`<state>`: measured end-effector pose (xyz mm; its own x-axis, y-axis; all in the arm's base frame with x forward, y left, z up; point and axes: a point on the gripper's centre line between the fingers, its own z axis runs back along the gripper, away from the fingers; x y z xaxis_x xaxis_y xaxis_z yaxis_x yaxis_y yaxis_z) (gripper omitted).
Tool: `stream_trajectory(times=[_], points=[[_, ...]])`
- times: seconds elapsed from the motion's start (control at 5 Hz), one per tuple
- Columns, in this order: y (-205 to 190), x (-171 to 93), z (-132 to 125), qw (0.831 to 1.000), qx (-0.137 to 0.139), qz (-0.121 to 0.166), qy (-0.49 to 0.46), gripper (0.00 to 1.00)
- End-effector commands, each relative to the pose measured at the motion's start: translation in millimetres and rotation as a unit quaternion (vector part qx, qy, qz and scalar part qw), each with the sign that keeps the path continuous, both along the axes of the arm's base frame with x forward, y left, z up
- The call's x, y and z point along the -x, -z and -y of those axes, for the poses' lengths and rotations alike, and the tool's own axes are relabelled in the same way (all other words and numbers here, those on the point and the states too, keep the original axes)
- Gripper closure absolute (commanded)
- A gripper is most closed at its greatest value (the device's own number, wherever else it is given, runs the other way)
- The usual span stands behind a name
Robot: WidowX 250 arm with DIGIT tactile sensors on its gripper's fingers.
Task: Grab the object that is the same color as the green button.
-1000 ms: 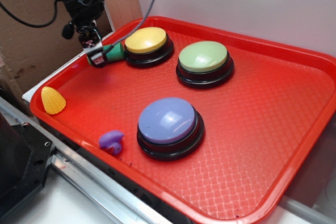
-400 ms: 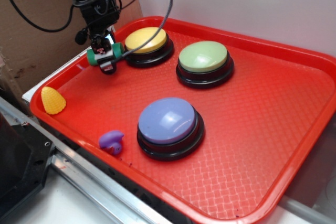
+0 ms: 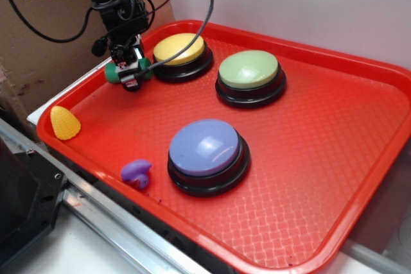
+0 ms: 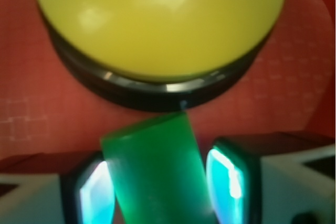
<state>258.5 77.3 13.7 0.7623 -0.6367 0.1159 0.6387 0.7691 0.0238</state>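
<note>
Green cylinder crosswise between my jaws, beside the yellow button.

From outside, my gripper (image 3: 130,72) clenches the cylinder (image 3: 114,72) at the tray's (image 3: 334,178) far left, its long axis left-right, the green button (image 3: 249,68) well to the right. At the wrist, both pads (image 4: 95,192) flank the cylinder (image 4: 157,169); it points at the yellow button (image 4: 157,22).

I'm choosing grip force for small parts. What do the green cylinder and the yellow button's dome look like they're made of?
The green cylinder, between the claw fingers: probably foam or soft rubber, since its surface is matte with no sharp glints. Whether it dents under the grip cannot be told.

The yellow button dome: likely hard moulded plastic, smooth and semi-glossy, showing soft window-like reflections; its base looks like shiny black plastic.
</note>
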Motion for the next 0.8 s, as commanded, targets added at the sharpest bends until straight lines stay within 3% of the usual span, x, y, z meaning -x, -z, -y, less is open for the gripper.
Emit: stream_trajectory(times=[0.0,0.2,0.4,0.6], points=[[-46,7,3,0.998,-0.012,0.02,-0.057,1.0],[-90,14,14,0.983,-0.016,0.0,-0.181,1.0],[-124,16,31,0.953,-0.002,-0.037,-0.302,1.0],[-155,17,56,0.901,0.044,-0.107,-0.417,1.0]])
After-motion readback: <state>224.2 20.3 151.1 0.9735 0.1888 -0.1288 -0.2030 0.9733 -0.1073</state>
